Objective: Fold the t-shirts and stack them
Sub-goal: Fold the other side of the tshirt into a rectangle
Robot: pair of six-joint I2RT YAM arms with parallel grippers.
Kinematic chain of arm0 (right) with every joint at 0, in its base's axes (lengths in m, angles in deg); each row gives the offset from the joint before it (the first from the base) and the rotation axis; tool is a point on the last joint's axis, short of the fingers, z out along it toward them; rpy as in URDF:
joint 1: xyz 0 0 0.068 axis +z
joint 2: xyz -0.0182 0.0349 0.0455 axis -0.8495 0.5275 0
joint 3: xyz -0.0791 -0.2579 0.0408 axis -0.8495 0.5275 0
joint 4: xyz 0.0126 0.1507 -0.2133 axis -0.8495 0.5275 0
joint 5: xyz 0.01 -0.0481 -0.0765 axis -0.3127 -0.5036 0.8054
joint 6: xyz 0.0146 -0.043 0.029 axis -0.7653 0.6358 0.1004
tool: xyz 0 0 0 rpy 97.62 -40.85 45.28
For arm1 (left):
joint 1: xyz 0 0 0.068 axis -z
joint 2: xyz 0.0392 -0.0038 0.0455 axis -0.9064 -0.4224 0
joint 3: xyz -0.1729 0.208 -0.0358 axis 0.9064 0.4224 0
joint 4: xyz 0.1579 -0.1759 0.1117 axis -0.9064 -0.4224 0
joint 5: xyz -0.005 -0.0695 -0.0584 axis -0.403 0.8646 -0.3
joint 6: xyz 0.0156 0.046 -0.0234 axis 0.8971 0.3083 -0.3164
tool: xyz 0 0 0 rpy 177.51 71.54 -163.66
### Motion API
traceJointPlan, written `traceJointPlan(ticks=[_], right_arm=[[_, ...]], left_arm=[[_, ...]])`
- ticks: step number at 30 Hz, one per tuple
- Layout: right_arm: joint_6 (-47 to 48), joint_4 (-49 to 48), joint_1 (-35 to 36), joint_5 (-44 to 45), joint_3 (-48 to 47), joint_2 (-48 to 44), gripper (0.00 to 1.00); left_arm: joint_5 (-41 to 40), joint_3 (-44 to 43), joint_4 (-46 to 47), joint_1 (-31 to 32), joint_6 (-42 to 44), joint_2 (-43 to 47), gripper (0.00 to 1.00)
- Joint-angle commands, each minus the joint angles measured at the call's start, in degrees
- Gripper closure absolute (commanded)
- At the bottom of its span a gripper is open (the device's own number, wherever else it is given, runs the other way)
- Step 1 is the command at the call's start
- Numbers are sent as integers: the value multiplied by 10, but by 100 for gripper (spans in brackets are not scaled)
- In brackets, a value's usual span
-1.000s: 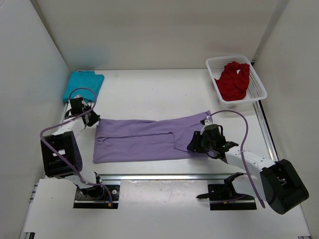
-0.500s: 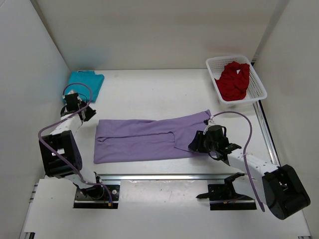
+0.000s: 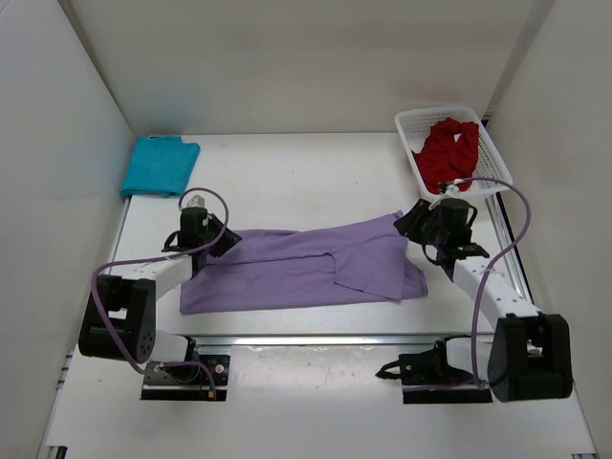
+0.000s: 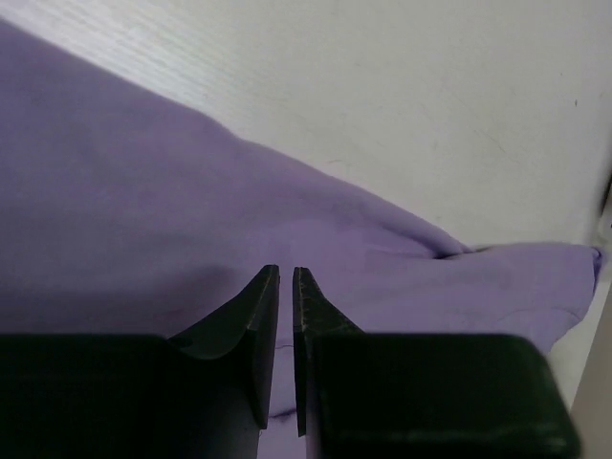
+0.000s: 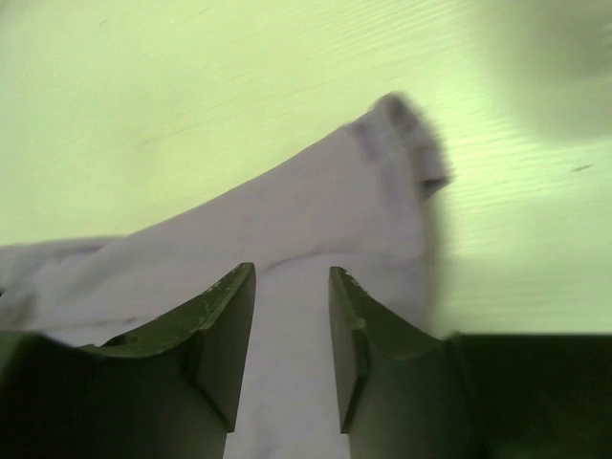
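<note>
Item one: the lavender t-shirt lies flat as a long band across the middle of the white table, running from 9 o'clock to 3 o'clock, with a loose flap folded over its 3 o'clock end. Item two: the teal t-shirt sits folded at the table's 10 o'clock corner, well apart from the lavender one. Item three: the red t-shirt lies crumpled inside the white mesh basket at 2 o'clock. Item four: the left gripper sits at the far 9 o'clock corner of the lavender t-shirt. In its wrist view we see the left gripper with its jaws parted by only a thin slit and the cloth spread beneath them. We see no fabric caught between the tips. Item five: the right gripper sits at the far 3 o'clock corner of the same shirt, just on the 6 o'clock side of the basket. In its wrist view we see the right gripper with its jaws plainly apart. The pale cloth shows through the gap and one corner of the shirt points towards 1 o'clock. We see nothing gripped there either.
</note>
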Motion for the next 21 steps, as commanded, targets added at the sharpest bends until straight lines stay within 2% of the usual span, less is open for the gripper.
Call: traceJointPlan(ticks=[1, 3, 7, 10, 12, 14, 15, 17, 19, 21], right_arm=[[10, -63, -49, -30, -13, 60, 63], [11, -87, -84, -54, -15, 103, 59], [1, -123, -94, -67, -29, 163, 54], [-15, -153, -104, -73, -32, 193, 54], [-23, -162, -105, -75, -36, 201, 62], [-36, -181, -100, -44, -25, 202, 76], [-39, -196, -99, -44, -18, 204, 78], [-44, -203, -101, -37, -12, 213, 94], [-51, -204, -109, -30, 4, 213, 100], [-53, -195, -122, -11, 11, 202, 100]], left_arm=[[24, 32, 89, -30, -53, 0, 78], [30, 37, 98, -39, -52, 3, 77], [48, 48, 123, -61, -65, -5, 78], [53, 45, 134, -71, -62, -18, 78], [55, 44, 140, -77, -63, -31, 78], [66, 55, 148, -82, -74, -45, 79], [75, 58, 160, -107, -79, -53, 79], [81, 65, 163, -122, -81, -66, 80], [88, 74, 163, -142, -83, -74, 81], [93, 80, 165, -164, -85, -72, 83]])
